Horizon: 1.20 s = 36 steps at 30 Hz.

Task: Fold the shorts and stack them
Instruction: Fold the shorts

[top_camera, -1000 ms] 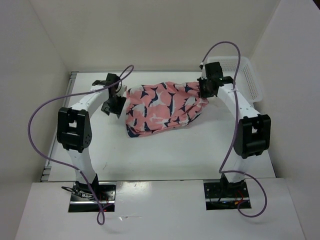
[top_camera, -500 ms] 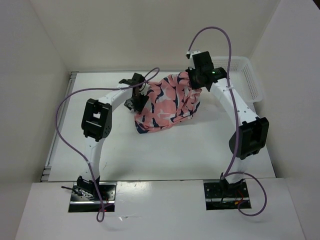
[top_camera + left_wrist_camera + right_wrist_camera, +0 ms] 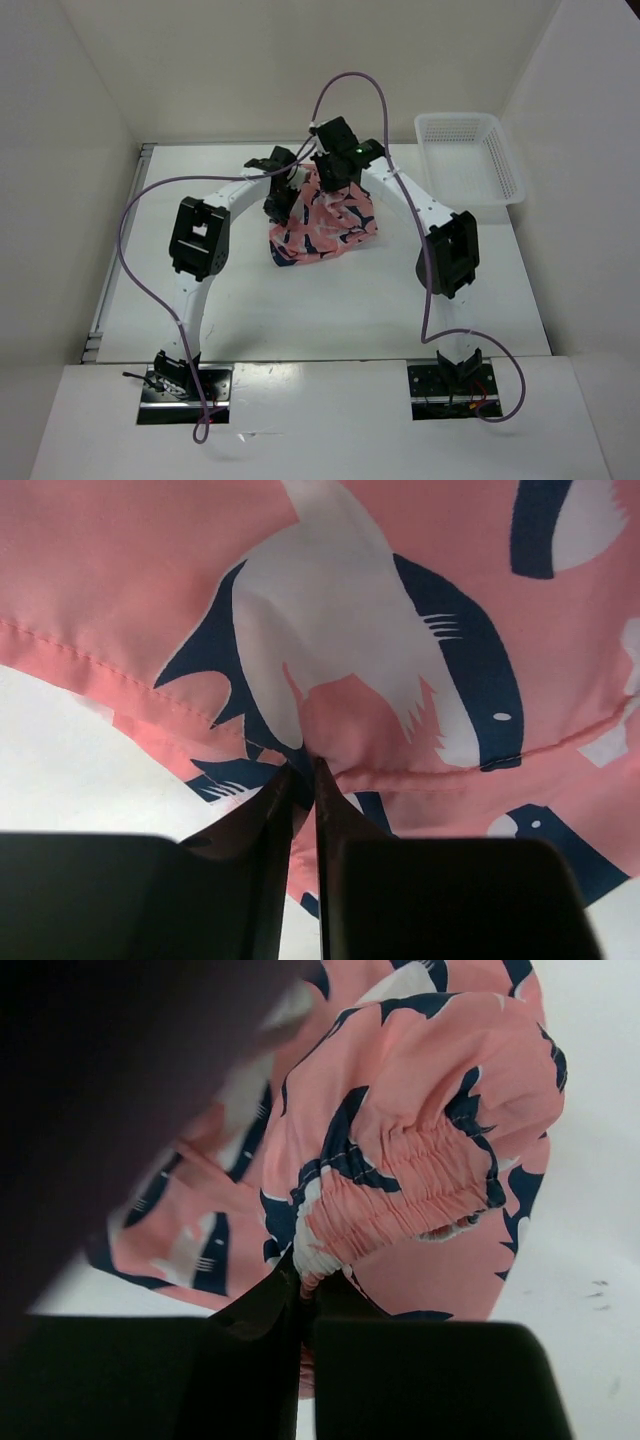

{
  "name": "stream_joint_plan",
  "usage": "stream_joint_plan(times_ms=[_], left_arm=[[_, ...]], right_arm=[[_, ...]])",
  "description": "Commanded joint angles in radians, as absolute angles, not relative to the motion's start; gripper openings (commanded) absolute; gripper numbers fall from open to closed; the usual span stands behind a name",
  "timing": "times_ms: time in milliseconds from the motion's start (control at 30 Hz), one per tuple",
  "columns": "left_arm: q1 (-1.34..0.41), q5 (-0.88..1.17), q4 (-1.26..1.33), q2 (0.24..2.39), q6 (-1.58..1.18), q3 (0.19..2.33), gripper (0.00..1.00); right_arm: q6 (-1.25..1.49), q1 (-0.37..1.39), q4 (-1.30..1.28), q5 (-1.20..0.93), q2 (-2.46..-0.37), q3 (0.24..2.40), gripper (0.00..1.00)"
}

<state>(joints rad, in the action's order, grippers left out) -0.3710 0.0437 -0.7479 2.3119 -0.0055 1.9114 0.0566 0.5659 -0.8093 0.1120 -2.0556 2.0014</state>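
The salmon-pink shorts (image 3: 322, 228) with a navy and white print lie bunched, doubled over, at the middle back of the table. At their left edge my left gripper (image 3: 281, 200) has its jaws pinched on a fold of fabric by a stitched hem (image 3: 450, 777). The left gripper (image 3: 302, 770) shows only a thin slit between its fingers, filled with cloth. My right gripper (image 3: 331, 178) hovers over the top of the pile, close to the left one. In its wrist view the right gripper (image 3: 312, 1282) is shut on the gathered elastic waistband (image 3: 400, 1200), and the shorts (image 3: 440, 1270) hang below it.
A white plastic mesh basket (image 3: 505, 160) stands at the back right, apart from both arms. White walls enclose the table on the left, back and right. Purple cables loop above both arms.
My right arm has swept left with the waistband, folding the shorts over toward the left gripper. The left gripper moved right and closed on the fabric. The spread shorts are now a compact bundle.
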Motion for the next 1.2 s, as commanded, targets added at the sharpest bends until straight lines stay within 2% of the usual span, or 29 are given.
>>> stream_joint_plan(times_ms=[0,200,333,400,433,467,533,867,967,1033,1067,1167], left_arm=[[-0.376,0.100,-0.723,2.372,0.000,1.896,0.18],[-0.327,0.138,-0.723,2.390,0.000,1.905,0.15],[-0.287,0.161,-0.748,2.390,0.000,1.930,0.14],[-0.278,0.172,-0.749,2.310,0.000,1.930,0.21],[-0.267,0.172,-0.749,2.245,0.000,1.912,0.30],[-0.267,0.140,-0.749,2.215,0.000,1.902,0.35],[-0.258,0.127,-0.739,2.163,0.000,1.878,0.41],[-0.213,0.117,-0.761,2.197,0.000,1.798,0.51],[-0.213,0.141,-0.770,2.282,0.000,1.821,0.43],[-0.213,0.181,-0.770,2.307,0.000,1.831,0.35],[-0.213,0.190,-0.770,2.316,0.000,1.842,0.26],[-0.204,0.253,-0.759,2.336,0.000,1.842,0.15]], right_arm=[[0.132,0.603,-0.804,0.065,-2.097,2.123,0.00],[0.176,0.644,-0.804,0.000,-2.118,2.135,0.00],[0.196,0.669,-0.747,-0.015,-2.089,2.056,0.00],[0.207,0.669,-0.747,0.018,-2.080,2.022,0.00],[0.207,0.669,-0.735,0.031,-2.069,2.010,0.00],[0.207,0.669,-0.735,0.040,-2.069,1.999,0.00],[0.207,0.669,-0.723,0.040,-2.069,1.988,0.00],[0.216,0.669,-0.713,0.071,-2.158,2.101,0.00],[0.225,0.678,-0.713,0.071,-2.177,2.120,0.00],[0.236,0.690,-0.713,0.071,-2.187,2.131,0.00],[0.236,0.690,-0.704,0.071,-2.187,2.144,0.00],[0.258,0.710,-0.693,0.061,-2.210,2.193,0.00]])
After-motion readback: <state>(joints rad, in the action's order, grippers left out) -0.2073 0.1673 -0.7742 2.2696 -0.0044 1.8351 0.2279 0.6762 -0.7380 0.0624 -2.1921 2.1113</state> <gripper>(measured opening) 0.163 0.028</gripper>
